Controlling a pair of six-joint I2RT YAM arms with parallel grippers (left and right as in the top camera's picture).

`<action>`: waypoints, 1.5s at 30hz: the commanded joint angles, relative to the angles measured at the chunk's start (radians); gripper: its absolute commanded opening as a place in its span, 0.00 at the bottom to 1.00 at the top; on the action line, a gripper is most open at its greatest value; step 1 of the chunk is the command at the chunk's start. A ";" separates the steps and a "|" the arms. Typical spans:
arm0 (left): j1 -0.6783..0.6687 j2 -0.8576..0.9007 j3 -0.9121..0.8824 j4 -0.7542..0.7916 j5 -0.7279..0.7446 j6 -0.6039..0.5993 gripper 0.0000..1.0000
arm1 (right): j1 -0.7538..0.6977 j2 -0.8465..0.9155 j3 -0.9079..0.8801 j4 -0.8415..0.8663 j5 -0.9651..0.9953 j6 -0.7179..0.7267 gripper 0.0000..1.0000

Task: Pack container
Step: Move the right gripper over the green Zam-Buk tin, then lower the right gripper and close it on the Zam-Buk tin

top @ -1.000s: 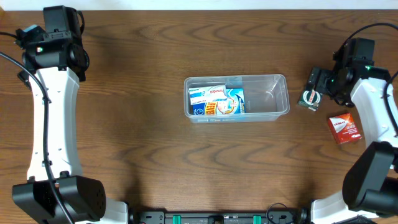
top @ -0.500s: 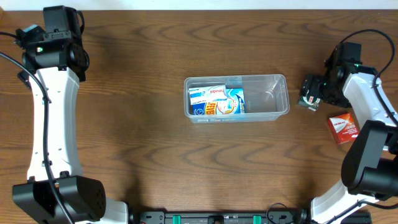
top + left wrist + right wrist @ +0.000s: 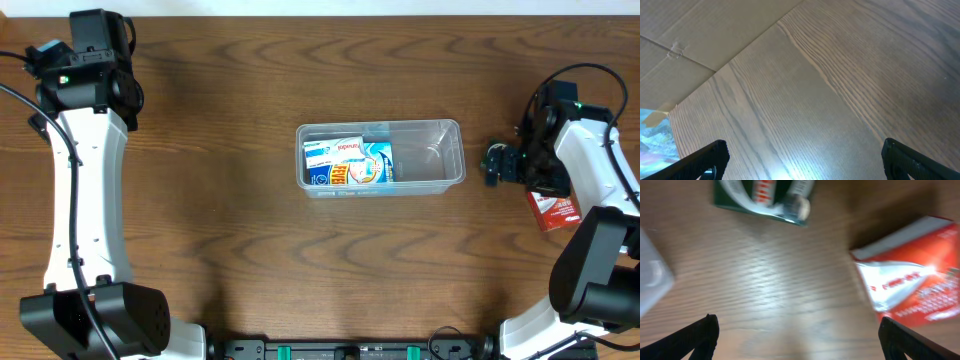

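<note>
The clear container (image 3: 440, 135) lies at the table's middle and holds a blue and white packet (image 3: 347, 163) in its left half. Its corner shows in the right wrist view (image 3: 652, 277). My right gripper (image 3: 522, 168) hovers open and empty right of the container, between a dark green box (image 3: 762, 197) and a red box (image 3: 556, 209). In the right wrist view my fingers (image 3: 799, 340) span bare wood, with the red box (image 3: 912, 272) at the right. The green box is mostly hidden in the overhead view. My left gripper (image 3: 98, 72) is open at the far left.
In the left wrist view my open fingers (image 3: 805, 165) hang over bare wood near the table edge, with brown cardboard (image 3: 695, 30) beyond it. The right arm's cable (image 3: 590, 72) loops above the right gripper.
My right gripper has swung toward the table's front, past the green box and closer to the red box. The left arm has not moved.
</note>
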 commanded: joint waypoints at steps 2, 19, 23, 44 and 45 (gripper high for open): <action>0.003 0.001 -0.001 0.000 -0.011 0.005 0.98 | -0.014 -0.022 0.014 -0.021 0.147 -0.070 0.99; 0.003 0.001 -0.001 0.000 -0.011 0.005 0.98 | -0.082 -0.023 0.015 -0.016 0.218 -0.345 0.99; 0.003 0.001 -0.001 0.000 -0.011 0.005 0.98 | -0.114 -0.023 0.015 -0.039 0.197 -0.328 0.99; 0.003 0.001 -0.001 0.000 -0.011 0.005 0.98 | -0.231 -0.022 0.014 0.001 0.057 -0.517 0.95; 0.003 0.001 -0.001 0.000 -0.011 0.005 0.98 | -0.233 -0.022 0.014 0.004 0.048 -0.525 0.95</action>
